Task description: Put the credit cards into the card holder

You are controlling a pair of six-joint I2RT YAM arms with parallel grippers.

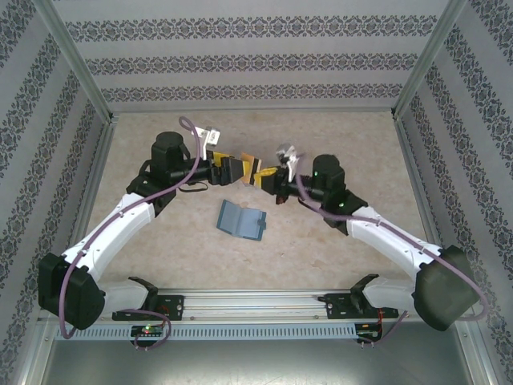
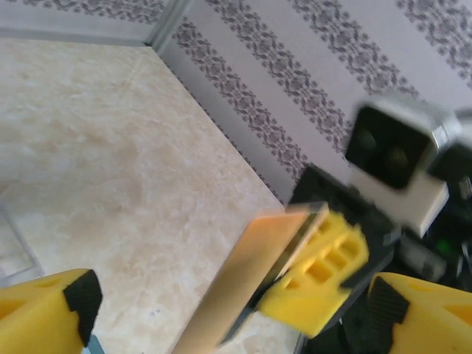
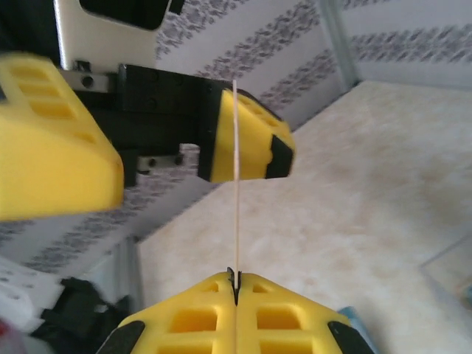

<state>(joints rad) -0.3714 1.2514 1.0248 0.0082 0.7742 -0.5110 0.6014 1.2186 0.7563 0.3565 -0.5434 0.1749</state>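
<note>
Credit card, orange-tan point(image 1: 251, 164): held in the air over the middle of the table, where the two arms meet tip to tip.
Card, left wrist view point(image 2: 251, 273): broad tan face slanting up to the right, slightly blurred; upper end clamped between yellow fingers point(image 2: 317, 274) coming from the opposite arm.
Card, right wrist view point(image 3: 236, 199): turned edge-on, a thin pale vertical line rising straight out of the closed fingertips.
Right gripper point(image 1: 264, 175) point(image 3: 236, 284): fingers pressed together on the near end of the card, with no gap other than the card itself.
Left gripper point(image 1: 234, 168) point(image 2: 232, 306): jaws spread wide, one yellow finger on each side of the card, gripping nothing. From the right wrist, one finger large and blurred at the left, the other just behind the card's edge; touching it or not, cannot tell.
Also in view: corner of a clear raised edge resting on the table at the left margin of the left wrist view; a similar faint clear edge point(image 3: 448, 267) at the right margin of the right wrist view.
Card holder: blue-grey, lying opened flat on the table, closer to the arm bases than the grippers, apart from both.
Table point(image 1: 345, 241): beige, marbled.
Walls point(image 1: 256, 48): pale paper with dark ornamental stripes on three sides.
</note>
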